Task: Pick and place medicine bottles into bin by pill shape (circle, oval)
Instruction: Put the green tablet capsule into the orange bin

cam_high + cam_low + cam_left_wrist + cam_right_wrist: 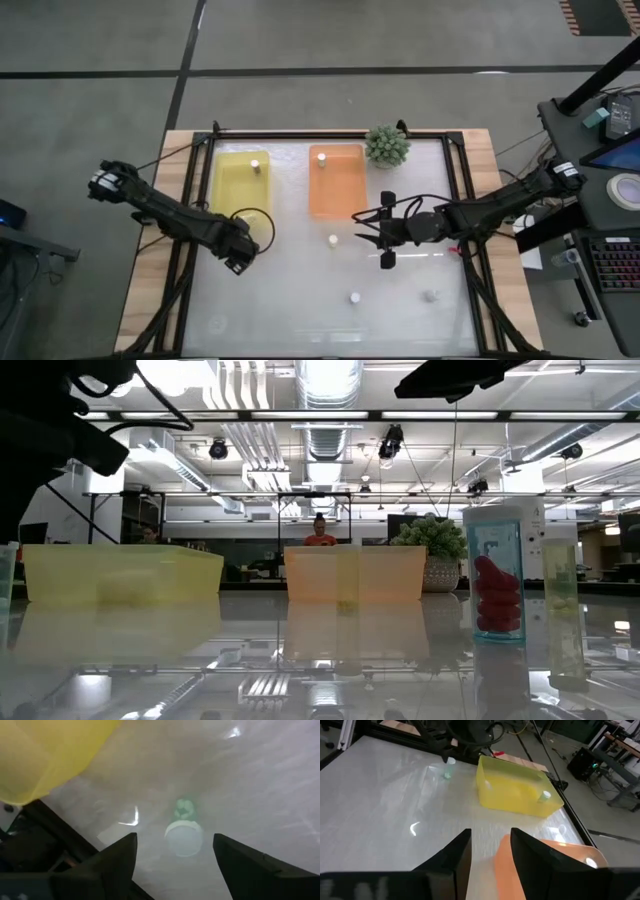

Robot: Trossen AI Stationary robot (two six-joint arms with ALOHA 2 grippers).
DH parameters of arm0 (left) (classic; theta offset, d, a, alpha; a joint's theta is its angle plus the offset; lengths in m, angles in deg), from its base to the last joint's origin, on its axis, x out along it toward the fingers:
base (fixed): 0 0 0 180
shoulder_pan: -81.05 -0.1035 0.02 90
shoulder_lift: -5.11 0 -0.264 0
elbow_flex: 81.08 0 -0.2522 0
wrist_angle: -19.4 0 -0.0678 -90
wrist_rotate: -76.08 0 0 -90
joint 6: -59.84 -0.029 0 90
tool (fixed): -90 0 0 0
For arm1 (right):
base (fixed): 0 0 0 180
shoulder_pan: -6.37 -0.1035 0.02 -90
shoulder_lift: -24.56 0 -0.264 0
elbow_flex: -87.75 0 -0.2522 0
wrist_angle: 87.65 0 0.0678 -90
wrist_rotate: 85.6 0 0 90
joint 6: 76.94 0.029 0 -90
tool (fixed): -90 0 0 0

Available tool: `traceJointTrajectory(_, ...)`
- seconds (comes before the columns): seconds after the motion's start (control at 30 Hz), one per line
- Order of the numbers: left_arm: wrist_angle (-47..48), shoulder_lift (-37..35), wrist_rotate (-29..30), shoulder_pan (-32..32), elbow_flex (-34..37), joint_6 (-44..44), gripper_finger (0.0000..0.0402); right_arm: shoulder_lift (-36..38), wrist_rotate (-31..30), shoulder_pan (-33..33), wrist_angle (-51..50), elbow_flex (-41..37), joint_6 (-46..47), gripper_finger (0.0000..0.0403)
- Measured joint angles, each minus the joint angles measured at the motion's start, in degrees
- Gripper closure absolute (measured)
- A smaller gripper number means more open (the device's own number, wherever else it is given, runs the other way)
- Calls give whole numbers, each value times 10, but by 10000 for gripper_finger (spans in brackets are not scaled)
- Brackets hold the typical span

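My left gripper (243,262) is open near the yellow tray's near left corner. Its fingers (122,857) stand on either side of a small bottle (184,834) with a white cap and green pills, without touching it. That bottle stands upright on the table and also shows in the right wrist view (450,767). My right gripper (360,222) is mostly shut and empty by the orange tray's near edge. Three more bottles stand on the table (333,240), (354,297), (431,296). One bottle is in the yellow tray (255,165) and one in the orange tray (322,158).
The yellow tray (228,185) and the orange tray (337,190) sit side by side at the table's far half. A spiky green plant ball (387,145) stands at the far right of them. A person (320,532) shows in the room behind.
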Motion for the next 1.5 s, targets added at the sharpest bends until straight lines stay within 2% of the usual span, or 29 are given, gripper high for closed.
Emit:
traceJointTrajectory(0.2,-10,29,0,23,0,7,156,0,0,0,0,0,1,275)
traceJointTrajectory(0.5,-33,31,9,28,0,7,161,0,0,0,0,0,2,274)
traceJointTrajectory(1.07,-32,28,15,28,-3,5,309,0,0,0,0,0,3,277)
traceJointTrajectory(1.27,-29,26,10,27,-39,-11,309,0,0,0,0,0,4,277)
traceJointTrajectory(1.5,-49,46,18,-9,-137,-71,304,-1,0,0,0,0,3,277)
